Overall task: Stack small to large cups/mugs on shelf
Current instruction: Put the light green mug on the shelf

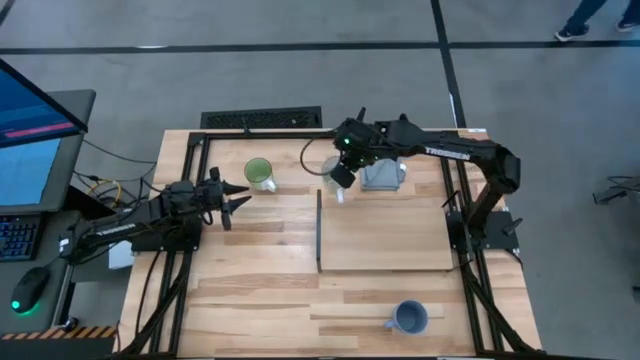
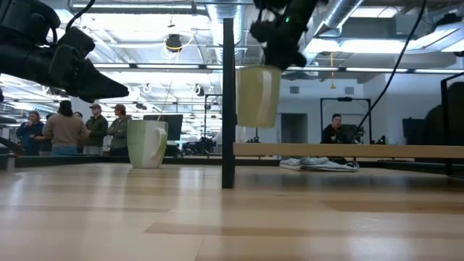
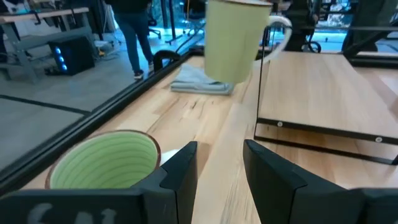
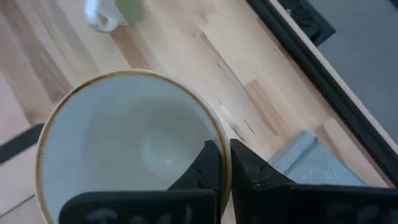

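In the right wrist view, the cream mug [image 4: 130, 149] is cut off by the picture's edge, and the green mug [image 4: 118, 12] is blurred. The right gripper [image 1: 342, 176] hides most of that cream mug from overhead.

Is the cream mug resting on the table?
No, the right gripper holds the cream mug by its rim, in the air.

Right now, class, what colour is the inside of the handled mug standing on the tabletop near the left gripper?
Green inside, ribbed; clearest in the left wrist view.
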